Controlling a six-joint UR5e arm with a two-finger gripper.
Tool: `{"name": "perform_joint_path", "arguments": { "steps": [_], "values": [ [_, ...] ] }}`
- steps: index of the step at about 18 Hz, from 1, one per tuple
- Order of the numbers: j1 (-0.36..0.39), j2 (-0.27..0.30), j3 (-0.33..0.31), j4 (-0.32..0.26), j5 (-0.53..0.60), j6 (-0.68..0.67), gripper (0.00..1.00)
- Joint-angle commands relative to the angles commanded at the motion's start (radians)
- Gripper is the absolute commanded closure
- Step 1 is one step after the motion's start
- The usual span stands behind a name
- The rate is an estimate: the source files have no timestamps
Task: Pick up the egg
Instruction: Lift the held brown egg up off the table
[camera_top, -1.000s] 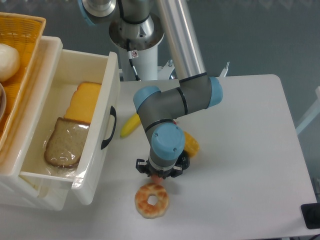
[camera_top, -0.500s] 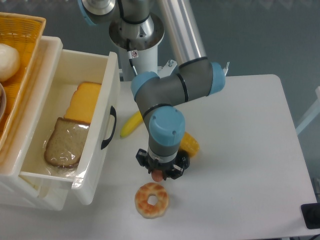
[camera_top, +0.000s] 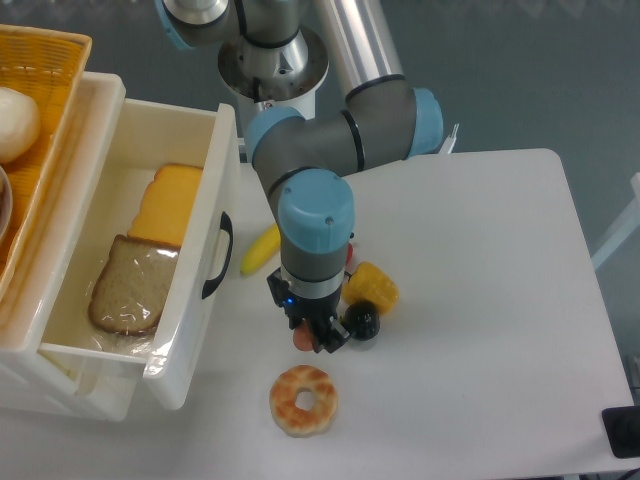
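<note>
Above the table (camera_top: 480, 300), the gripper (camera_top: 311, 340) has risen since before, jaws pinching the one egg (camera_top: 302, 340); one donut (camera_top: 304, 400), one ball (camera_top: 362, 320) below

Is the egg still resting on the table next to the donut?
No, the egg sits pinched in the end effector, raised clear above the donut rather than lying beside it on the table.

On the table (camera_top: 500, 300), the donut (camera_top: 304, 400) lies near the front edge; the egg (camera_top: 303, 340) is held in the jaws above it, the ball (camera_top: 362, 321) right of the egg, the drawer (camera_top: 150, 290) at the left edge
</note>
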Motion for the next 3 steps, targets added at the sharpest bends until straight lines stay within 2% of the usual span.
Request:
{"name": "perform_joint_path", "arguments": {
  "steps": [3],
  "values": [
    [0.0, 0.006, -0.002, -0.002, 0.008, 0.002, 0.72]
  ]
}}
